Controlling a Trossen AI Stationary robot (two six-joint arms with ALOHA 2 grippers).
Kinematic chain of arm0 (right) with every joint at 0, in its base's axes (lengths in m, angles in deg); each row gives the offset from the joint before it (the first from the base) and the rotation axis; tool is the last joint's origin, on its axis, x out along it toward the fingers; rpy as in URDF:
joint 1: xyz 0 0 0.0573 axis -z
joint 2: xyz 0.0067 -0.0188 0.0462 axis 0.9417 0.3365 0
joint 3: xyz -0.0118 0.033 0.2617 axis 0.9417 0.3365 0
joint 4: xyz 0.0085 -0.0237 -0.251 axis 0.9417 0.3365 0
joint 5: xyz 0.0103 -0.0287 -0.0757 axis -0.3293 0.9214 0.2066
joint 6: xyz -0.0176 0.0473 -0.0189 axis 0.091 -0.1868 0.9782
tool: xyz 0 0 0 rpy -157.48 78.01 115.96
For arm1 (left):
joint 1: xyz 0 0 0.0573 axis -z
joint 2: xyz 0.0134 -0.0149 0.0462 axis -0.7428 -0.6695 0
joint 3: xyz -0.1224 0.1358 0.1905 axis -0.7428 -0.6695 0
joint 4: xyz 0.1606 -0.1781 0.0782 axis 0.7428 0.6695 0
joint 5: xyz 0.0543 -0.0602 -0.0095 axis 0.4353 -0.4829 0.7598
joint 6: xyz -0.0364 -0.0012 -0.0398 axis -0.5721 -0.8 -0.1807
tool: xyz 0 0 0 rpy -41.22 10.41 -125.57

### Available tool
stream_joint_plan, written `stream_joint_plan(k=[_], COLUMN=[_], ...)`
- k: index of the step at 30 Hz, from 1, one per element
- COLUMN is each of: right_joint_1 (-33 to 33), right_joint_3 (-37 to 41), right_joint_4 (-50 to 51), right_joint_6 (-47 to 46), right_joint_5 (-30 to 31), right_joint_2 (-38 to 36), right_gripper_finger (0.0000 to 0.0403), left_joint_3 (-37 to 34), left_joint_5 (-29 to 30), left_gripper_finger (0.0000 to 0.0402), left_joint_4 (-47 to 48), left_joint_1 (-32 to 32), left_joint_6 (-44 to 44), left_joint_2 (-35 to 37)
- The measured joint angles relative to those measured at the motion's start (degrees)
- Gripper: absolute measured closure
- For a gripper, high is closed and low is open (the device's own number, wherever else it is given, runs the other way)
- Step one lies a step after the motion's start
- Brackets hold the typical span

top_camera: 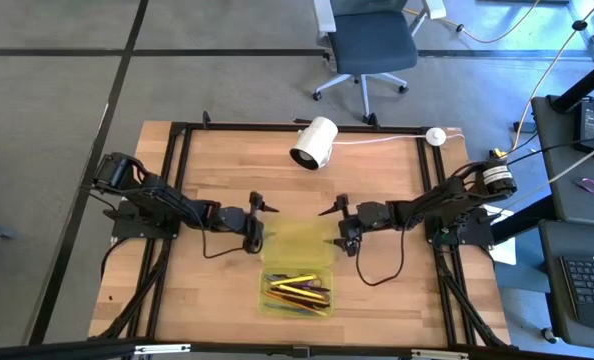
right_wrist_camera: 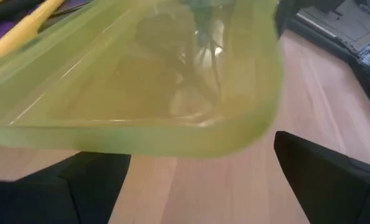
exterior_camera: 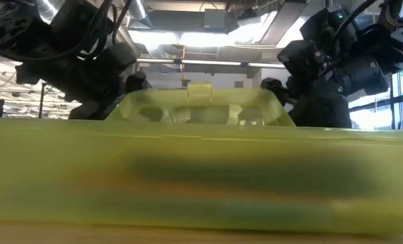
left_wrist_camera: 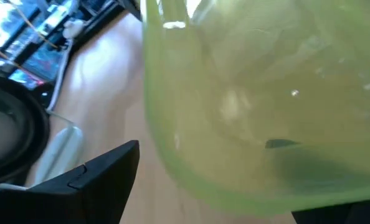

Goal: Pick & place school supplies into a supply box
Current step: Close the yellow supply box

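Observation:
The supply box (top_camera: 297, 292) is a translucent yellow-green tray near the table's near edge, and its near wall fills the low view (exterior_camera: 201, 176). Pens and pencils (top_camera: 297, 290), yellow, orange and dark, lie inside it; a yellow pen (right_wrist_camera: 23, 31) also shows in the right wrist view. A lid (top_camera: 299, 243) of the same plastic stands tilted up along the box's far side (exterior_camera: 201, 105). My left gripper (top_camera: 256, 240) is open at the lid's left end (left_wrist_camera: 266, 93). My right gripper (top_camera: 345, 240) is open at its right end (right_wrist_camera: 141, 81). My left gripper (left_wrist_camera: 216, 180) comes level from the table's left, its open fingers (left_wrist_camera: 98, 180) on either side of the lid's left end; whether a finger touches it I cannot tell. My right gripper (right_wrist_camera: 202, 149) comes level from the table's right, its fingers (right_wrist_camera: 322, 180) under the lid's rounded corner (right_wrist_camera: 260, 118); touching or not, I cannot tell.
A white cylinder (top_camera: 315, 143) with a cable lies by the far edge, and its dark mouth (left_wrist_camera: 10, 134) shows in the left wrist view. A small white disc (top_camera: 436, 136) sits at the far right corner. Black frame rails (top_camera: 177, 200) run along both sides. Bare wood (top_camera: 207, 300) flanks the box.

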Motion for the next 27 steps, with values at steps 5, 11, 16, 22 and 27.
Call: stream_joint_plan(k=[5, 11, 16, 22, 27], right_joint_1=[0.0, 0.0, 0.0, 0.0, 0.0], right_joint_3=[0.0, 0.0, 0.0, 0.0, 0.0], right_joint_4=[1.8, 2.3, 2.4, 2.3, 2.5], right_joint_6=[0.0, 0.0, 0.0, -0.1, -0.2], right_joint_5=[0.1, 0.1, 0.1, 0.1, 0.0], right_joint_2=[-2.5, -4.2, -5.2, -7.1, -9.6], right_gripper_finger=[0.001, 0.001, 0.001, 0.001, 0.001], left_joint_3=[0.9, 1.2, 1.2, 1.2, 1.2], left_joint_5=[2.9, 2.7, 0.8, -0.7, -0.2], left_gripper_finger=[0.0054, 0.0054, 0.0054, 0.0054, 0.0054], left_joint_4=[0.0, 0.5, 0.6, 0.8, 0.8], left_joint_1=[0.0, 0.0, 0.1, 1.5, 3.1], left_joint_6=[1.8, 2.4, 0.1, -1.0, -1.0], left_joint_2=[1.0, 5.9, 10.4, 13.2, 13.6])
